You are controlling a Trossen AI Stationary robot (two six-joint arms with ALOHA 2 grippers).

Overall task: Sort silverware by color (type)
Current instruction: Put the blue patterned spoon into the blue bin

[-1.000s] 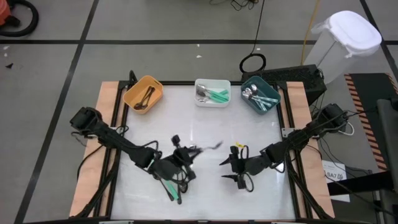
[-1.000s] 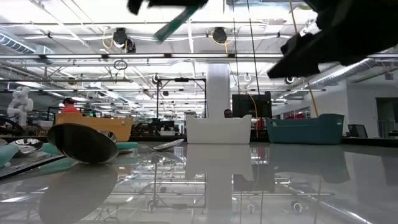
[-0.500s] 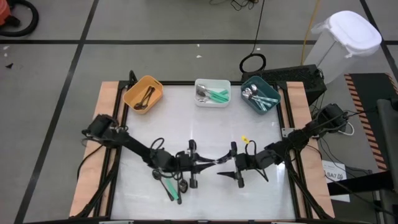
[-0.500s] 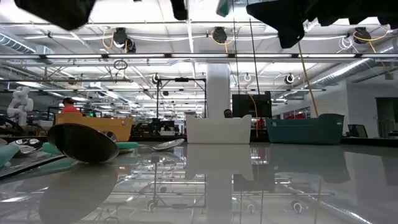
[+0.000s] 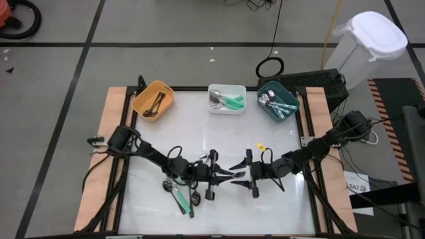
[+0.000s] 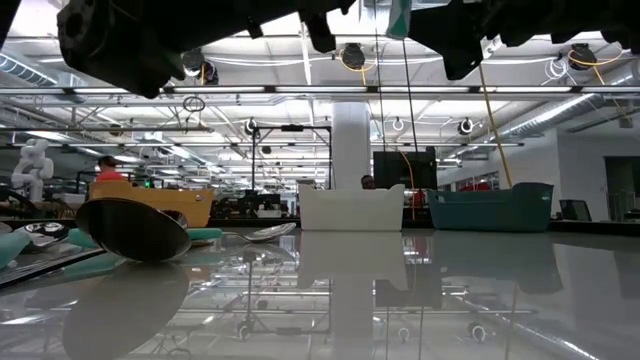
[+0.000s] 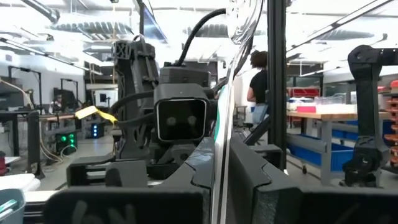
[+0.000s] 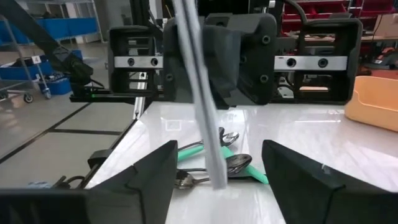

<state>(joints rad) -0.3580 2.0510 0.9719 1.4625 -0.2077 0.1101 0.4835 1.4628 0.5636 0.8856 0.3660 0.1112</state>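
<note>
1. Two end effectors meet nose to nose in the lower centre of the high view, above the tabletop (image 5: 199,119)
2. The left end effector (image 5: 221,176) is clamped on a green-handled spoon (image 5: 237,164), its handle reaching between the right one's fingers
3. The right end effector (image 5: 243,182) has its fingers (image 8: 152,177) spread apart
4. More spoons (image 5: 180,194) lie lower left; others fill the three bins (image 5: 277,89) along the top

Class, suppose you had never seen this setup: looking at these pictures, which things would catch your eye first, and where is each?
The two end effectors meet nose to nose above the table's near middle: the left end effector shut on a green-handled spoon, the right end effector open around it. Behind stand three bins in a row: orange bin, white bin, teal bin. A few loose spoons lie under the left arm.
</note>
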